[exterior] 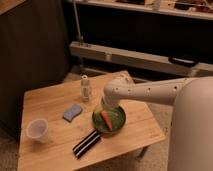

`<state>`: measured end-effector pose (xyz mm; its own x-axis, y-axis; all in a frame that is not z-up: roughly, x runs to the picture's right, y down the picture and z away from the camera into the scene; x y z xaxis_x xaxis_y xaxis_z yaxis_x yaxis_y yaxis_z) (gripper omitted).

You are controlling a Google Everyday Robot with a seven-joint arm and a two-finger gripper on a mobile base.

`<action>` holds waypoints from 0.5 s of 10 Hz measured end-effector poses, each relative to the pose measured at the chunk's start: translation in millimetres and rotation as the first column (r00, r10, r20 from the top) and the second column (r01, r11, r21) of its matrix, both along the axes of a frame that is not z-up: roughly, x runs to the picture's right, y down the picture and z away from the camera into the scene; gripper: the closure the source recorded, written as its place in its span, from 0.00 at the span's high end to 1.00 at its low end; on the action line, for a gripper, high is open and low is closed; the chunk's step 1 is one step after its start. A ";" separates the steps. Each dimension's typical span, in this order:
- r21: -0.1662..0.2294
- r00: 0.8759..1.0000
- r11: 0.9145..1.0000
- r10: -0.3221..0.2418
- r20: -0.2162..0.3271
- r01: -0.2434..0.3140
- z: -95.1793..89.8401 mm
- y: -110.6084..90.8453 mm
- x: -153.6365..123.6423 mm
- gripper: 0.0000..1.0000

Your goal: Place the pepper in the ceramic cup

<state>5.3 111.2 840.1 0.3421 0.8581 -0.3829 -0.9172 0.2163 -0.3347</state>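
We see our gripper (106, 107) hanging low over the far part of the green pan (120, 116), at the end of the white arm that reaches in from the right of the picture. The wrist hides most of the fingers, but we take the jaws to be spread wide, with nothing between them.

The pepper (106, 120) lies loose in the pan, just below the gripper and slightly toward the near edge of the wooden table (55, 155). Its long axis runs from the far side of the pan toward the near side, leaning a little to the right in the picture. We judge that the coming move is a short drop, nearly straight down. The jaws would need to straddle the pepper across that axis, not along it. Whether they are turned that way we cannot tell.

The ceramic cup (38, 130) stands upright near the left front corner of the table, well apart from the pan. A blue sponge (72, 112) lies between cup and pan, and a small white shaker (86, 88) stands beyond the pan. A black striped bar (86, 143), perhaps the pan's handle, points from the pan toward the near edge. The pepper is not yet grasped.
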 end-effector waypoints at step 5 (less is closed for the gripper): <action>-0.002 1.000 1.000 -0.012 0.011 0.012 -6.7 4.6 -5.5 0.80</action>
<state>-0.3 115.8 833.4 0.3570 0.8529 -0.3810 -0.9105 0.2266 -0.3458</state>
